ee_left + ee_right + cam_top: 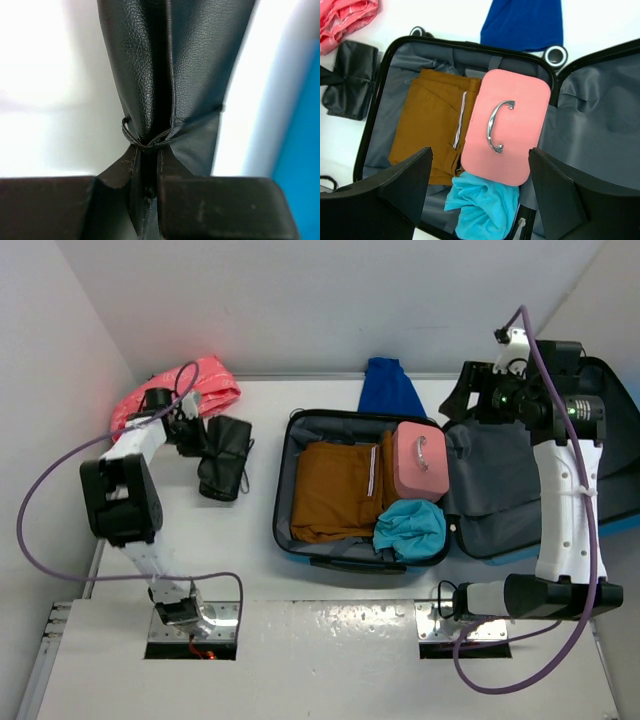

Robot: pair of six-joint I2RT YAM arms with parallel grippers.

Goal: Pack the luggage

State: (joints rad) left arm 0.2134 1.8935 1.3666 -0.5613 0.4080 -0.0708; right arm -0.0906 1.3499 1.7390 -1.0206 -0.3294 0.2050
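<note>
luggage (283, 490): open on table (250, 570) centre, part filled. left end effector (150, 180): pinched on black pouch (170, 75), left of luggage. right end effector (480, 160): wide, empty. note: lift pouch clear of rim before lowering.

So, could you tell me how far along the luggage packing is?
Done: the brown garment, pink case and teal cloth lie in the open luggage. In hand: the left gripper is shut on the black pouch. Left: that pouch, plus the pink cloth and the blue cloth outside it.
</note>
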